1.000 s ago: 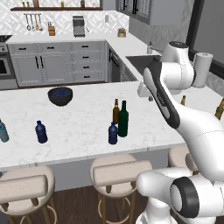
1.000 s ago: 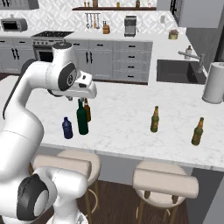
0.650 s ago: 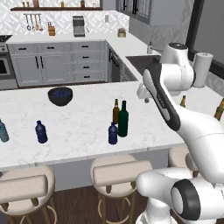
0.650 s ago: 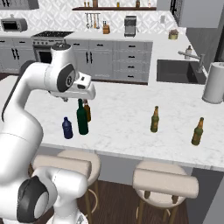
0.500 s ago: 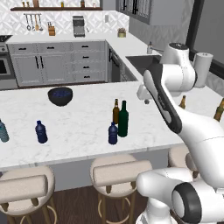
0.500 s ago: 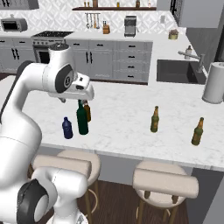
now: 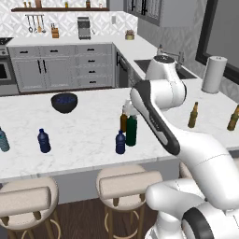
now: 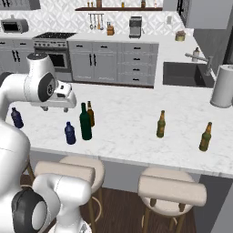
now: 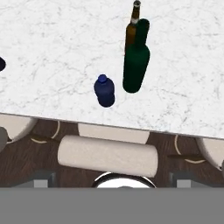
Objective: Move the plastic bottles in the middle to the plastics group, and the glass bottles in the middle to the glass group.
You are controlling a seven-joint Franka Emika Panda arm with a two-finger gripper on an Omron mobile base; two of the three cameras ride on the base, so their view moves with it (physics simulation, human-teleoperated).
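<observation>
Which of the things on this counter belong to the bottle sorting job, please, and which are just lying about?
Part of the job:
- short dark blue bottle in the middle
- tall dark green bottle
- brown long-necked bottle
- plastics group: dark blue bottle, pale teal bottle
- glass group: olive green bottle, amber bottle

Just lying about:
- dark blue bowl
- paper-towel roll
- sink

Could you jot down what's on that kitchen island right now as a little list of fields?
middle cluster: short blue bottle, tall green bottle, brown bottle behind it, all upright
left end: dark blue bottle, teal bottle
right end: two beer bottles, apart
also: dark bowl, paper-towel roll
gripper: open, empty
</observation>
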